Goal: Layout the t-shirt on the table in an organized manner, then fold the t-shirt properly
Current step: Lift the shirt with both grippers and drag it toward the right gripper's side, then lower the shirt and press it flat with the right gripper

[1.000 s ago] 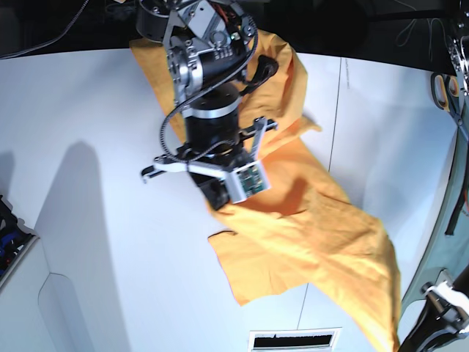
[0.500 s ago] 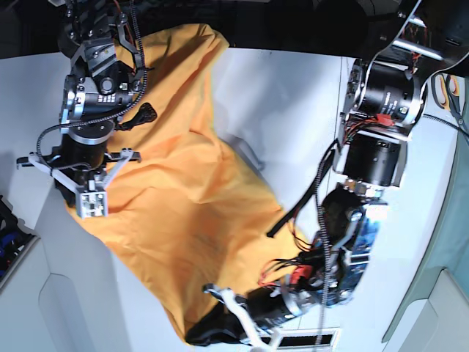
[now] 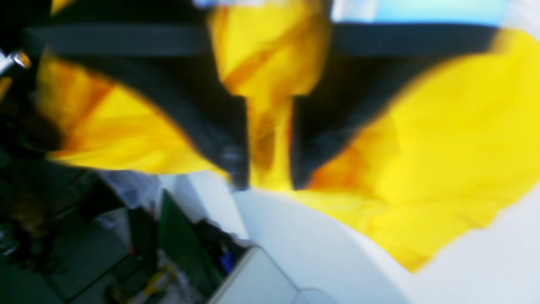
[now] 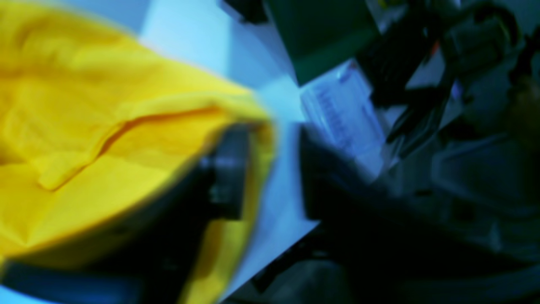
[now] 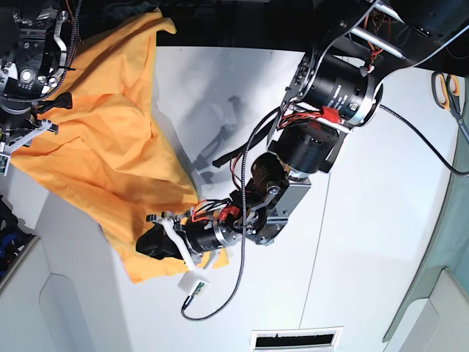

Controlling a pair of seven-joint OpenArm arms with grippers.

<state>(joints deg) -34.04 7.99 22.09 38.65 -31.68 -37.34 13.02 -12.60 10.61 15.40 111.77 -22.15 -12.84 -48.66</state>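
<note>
While both wrist views are badly smeared, the base view is sharp enough to fix positions.

T-shirt (image 5: pixel 110 161): orange, bunched and creased, on the white surface (image 5: pixel 366 257). One end runs off the surface's far edge; the other ends in a ragged hem on the near side. No black markings visible.

Left tool (image 5: pixel 157 246): at the t-shirt's near hem, on the cloth edge, with the arm slanting in from the side away from the t-shirt. In the left wrist view, the two dark fingers (image 3: pixel 236 147) stand a narrow gap apart and yellow cloth fills that gap. Cannot tell whether the cloth is pinched or only lying between them.

Right tool (image 4: pixel 274 169): at the t-shirt's opposite flank, up toward its far end; in the base view the arm is cut by the frame edge. In the right wrist view, the jaws are parted and bare surface shows between them. The t-shirt's folded edge lies over one finger (image 4: pixel 228 169); the other finger is clear of cloth. No hold visible.

Thin dark seam (image 5: pixel 322 242): crosses the surface well apart from the t-shirt, beyond the left arm.

Scissors (image 5: pixel 440 89): far from the t-shirt, past the seam.
</note>
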